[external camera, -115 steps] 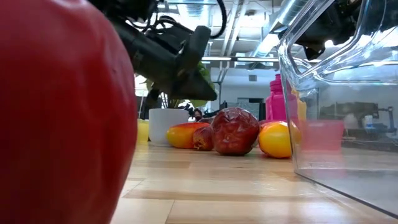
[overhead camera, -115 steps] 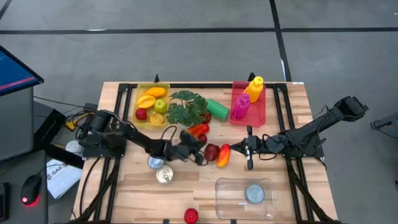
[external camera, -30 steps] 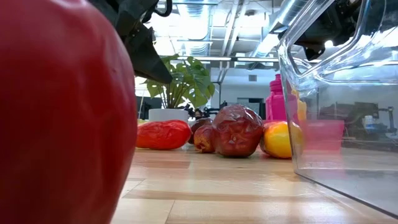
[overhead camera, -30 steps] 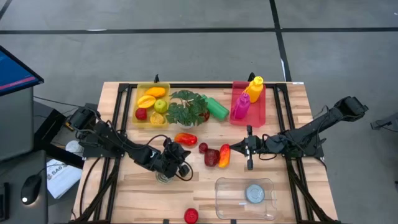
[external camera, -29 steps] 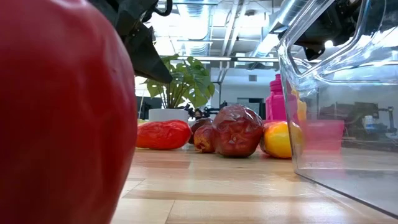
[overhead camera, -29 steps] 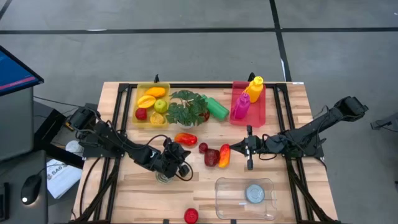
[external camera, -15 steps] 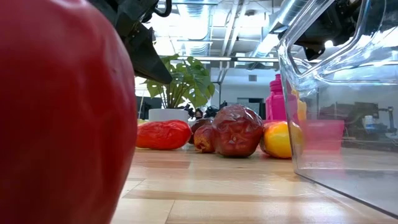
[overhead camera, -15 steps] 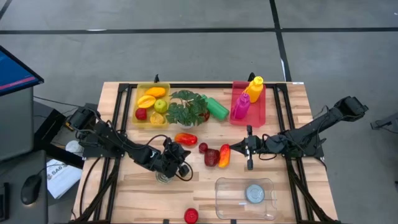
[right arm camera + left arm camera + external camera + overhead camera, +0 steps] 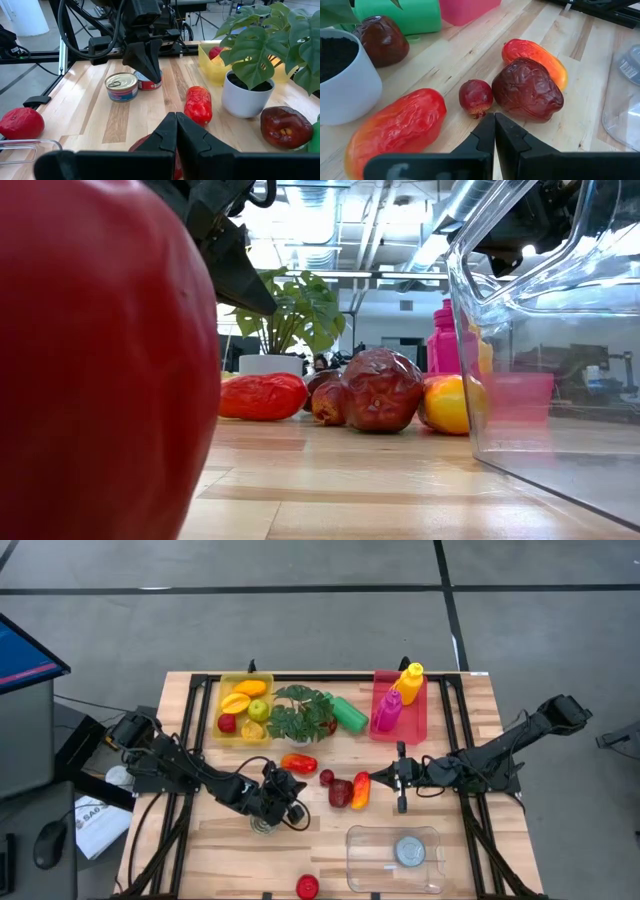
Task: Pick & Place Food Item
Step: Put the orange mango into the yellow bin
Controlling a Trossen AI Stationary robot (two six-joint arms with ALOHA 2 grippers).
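Loose food lies mid-table: a long red pepper (image 9: 298, 763) (image 9: 395, 131), a small dark red fruit (image 9: 326, 777) (image 9: 476, 96), a larger wrinkled dark red fruit (image 9: 341, 792) (image 9: 527, 90) and an orange-red mango (image 9: 360, 790) (image 9: 536, 56). My left gripper (image 9: 295, 802) (image 9: 495, 125) (image 9: 150, 67) is shut and empty. It hangs above two cans (image 9: 265, 825) (image 9: 122, 86), left of the fruit, pointing toward it. My right gripper (image 9: 382, 778) (image 9: 176, 125) is also shut and empty, raised just right of the mango.
A clear tub (image 9: 393, 858) holding a can stands near the front edge. A red fruit (image 9: 307, 887) (image 9: 100, 360) lies beside it. At the back are a yellow tray of fruit (image 9: 245, 705), a potted plant (image 9: 300, 715), a green cup (image 9: 350, 715) and a pink tray with bottles (image 9: 400, 705).
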